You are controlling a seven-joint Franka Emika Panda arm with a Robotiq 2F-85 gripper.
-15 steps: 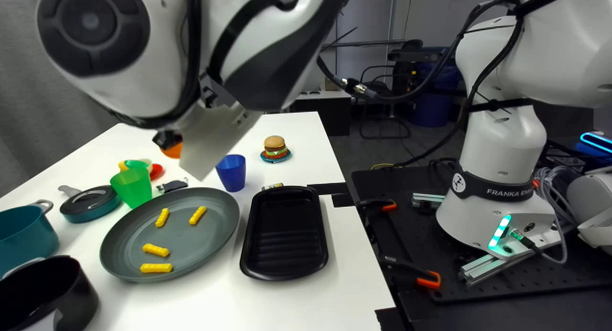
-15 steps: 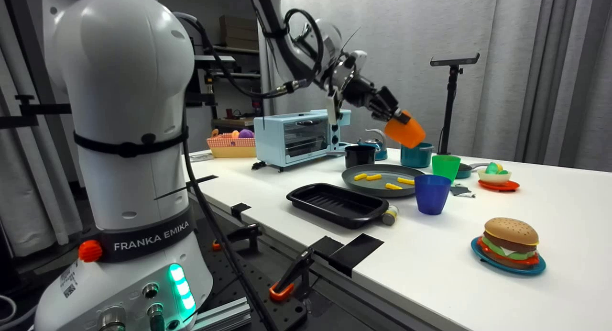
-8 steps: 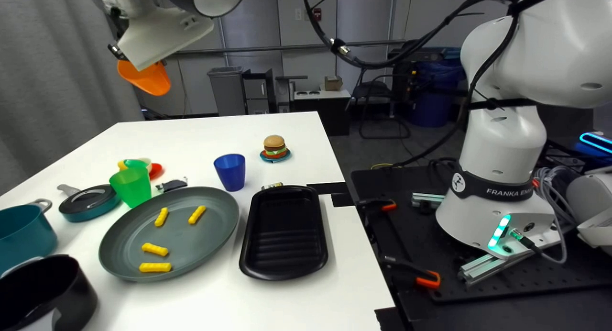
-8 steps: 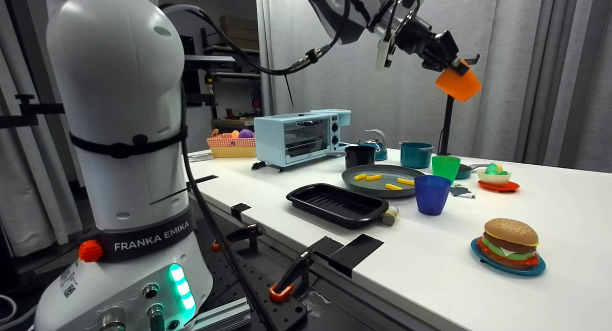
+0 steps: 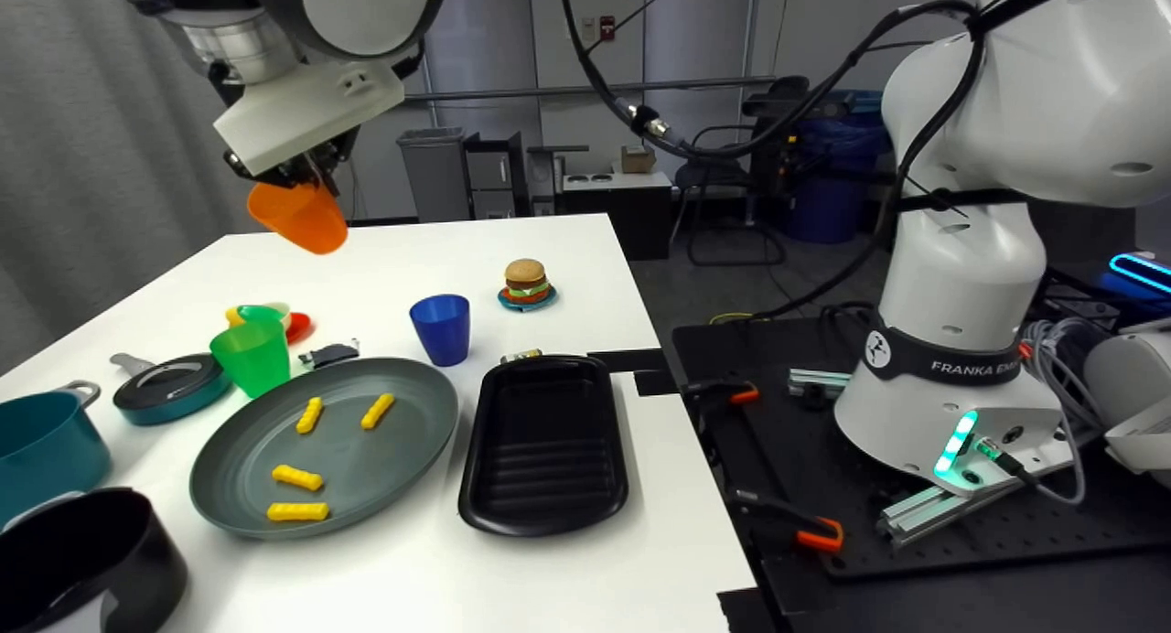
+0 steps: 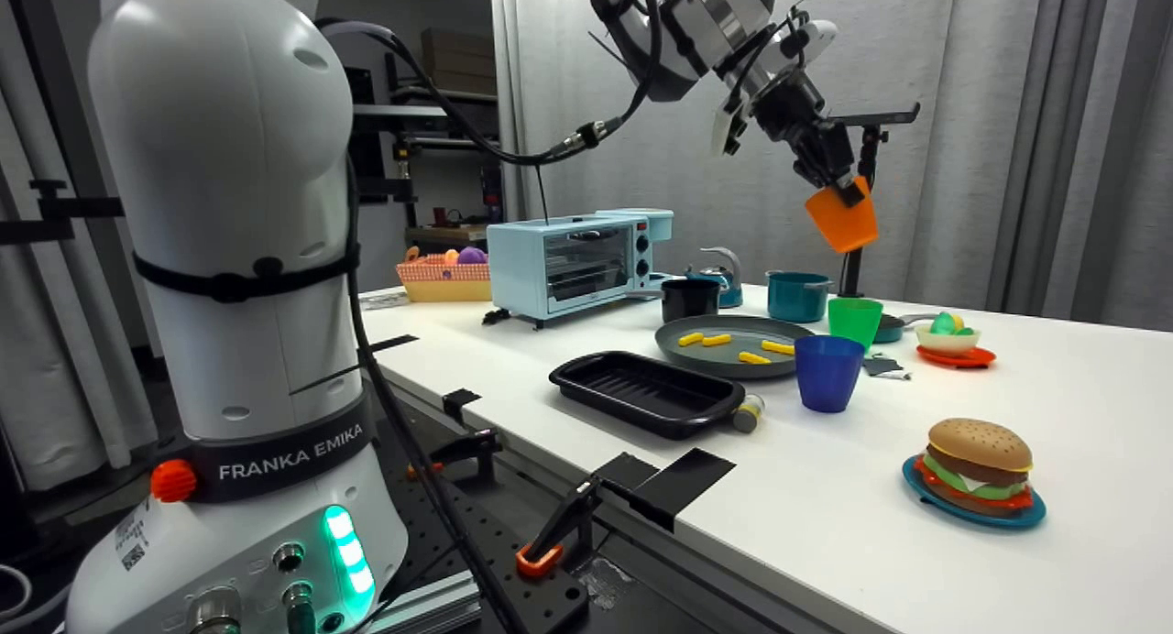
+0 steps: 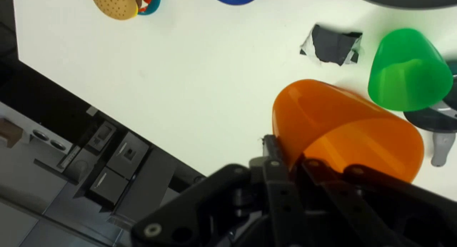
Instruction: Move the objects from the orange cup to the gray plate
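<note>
The jaws gripped the orange cup (image 5: 302,219), which hung tilted over the far left of the tabletop (image 5: 393,267) in an exterior view. Four yellow pieces (image 5: 297,477) lay on the gray plate (image 5: 366,464) at near left, so the step was probably to put the cup down. It was best to turn it upright, lower it clear of the green cup (image 5: 252,357), and release only when its base stood flat.
</note>
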